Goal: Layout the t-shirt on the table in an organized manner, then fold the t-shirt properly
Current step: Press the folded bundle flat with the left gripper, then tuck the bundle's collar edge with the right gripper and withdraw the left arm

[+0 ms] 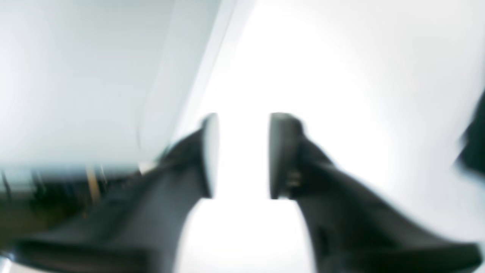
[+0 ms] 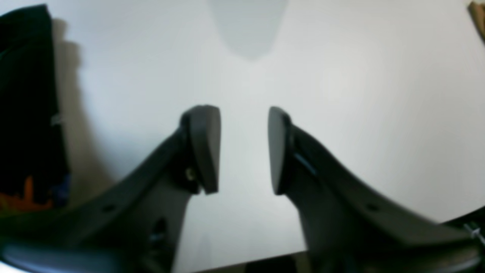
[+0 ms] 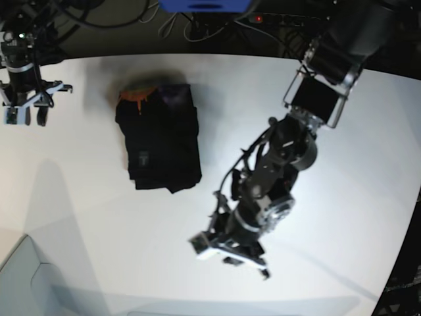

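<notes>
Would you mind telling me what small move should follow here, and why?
Probably pull both arms clear and stop: the t-shirt already lies as a compact folded bundle on the table, and neither the left gripper nor the right gripper holds cloth.

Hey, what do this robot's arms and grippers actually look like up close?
Both grippers are matte black with two curved fingers ending in flat oval pads: the left gripper and the right gripper look alike. In the base view, the left arm is black and dark grey, boxy near its base, with loose black cables along it and a pale plastic piece near its tip.
</notes>
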`<action>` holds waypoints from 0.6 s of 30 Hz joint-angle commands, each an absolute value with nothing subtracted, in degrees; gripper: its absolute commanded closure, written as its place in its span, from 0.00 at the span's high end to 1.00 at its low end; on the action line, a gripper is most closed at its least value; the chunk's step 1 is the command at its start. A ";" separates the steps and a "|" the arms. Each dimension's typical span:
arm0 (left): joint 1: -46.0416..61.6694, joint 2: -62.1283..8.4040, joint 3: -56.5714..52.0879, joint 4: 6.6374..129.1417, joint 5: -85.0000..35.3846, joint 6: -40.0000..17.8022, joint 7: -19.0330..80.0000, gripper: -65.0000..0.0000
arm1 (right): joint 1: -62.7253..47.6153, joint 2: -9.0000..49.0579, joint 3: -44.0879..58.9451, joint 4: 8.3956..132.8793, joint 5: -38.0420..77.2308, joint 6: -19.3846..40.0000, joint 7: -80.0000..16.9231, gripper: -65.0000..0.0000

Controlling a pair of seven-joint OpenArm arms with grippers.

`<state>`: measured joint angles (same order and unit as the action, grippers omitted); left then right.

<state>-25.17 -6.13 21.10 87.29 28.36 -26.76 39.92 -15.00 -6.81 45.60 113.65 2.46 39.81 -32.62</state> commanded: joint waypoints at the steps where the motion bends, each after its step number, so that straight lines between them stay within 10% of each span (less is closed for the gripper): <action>1: -24.66 -6.55 17.98 90.51 28.09 -26.42 39.43 0.10 | -14.46 -7.43 45.05 115.30 3.74 40.00 -30.55 0.17; 4: -17.71 -8.48 9.19 95.78 28.18 -26.42 41.01 0.00 | -14.37 -9.00 42.51 115.30 3.74 40.00 -30.55 0.00; 18: 12.35 -7.87 -20.79 109.93 27.74 -26.42 41.36 0.02 | -20.00 -9.00 15.08 114.59 3.74 40.00 -31.08 0.00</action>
<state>12.91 -7.84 -20.80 108.66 27.92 -26.98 42.24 -20.36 -9.23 14.79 113.69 3.01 39.83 -32.69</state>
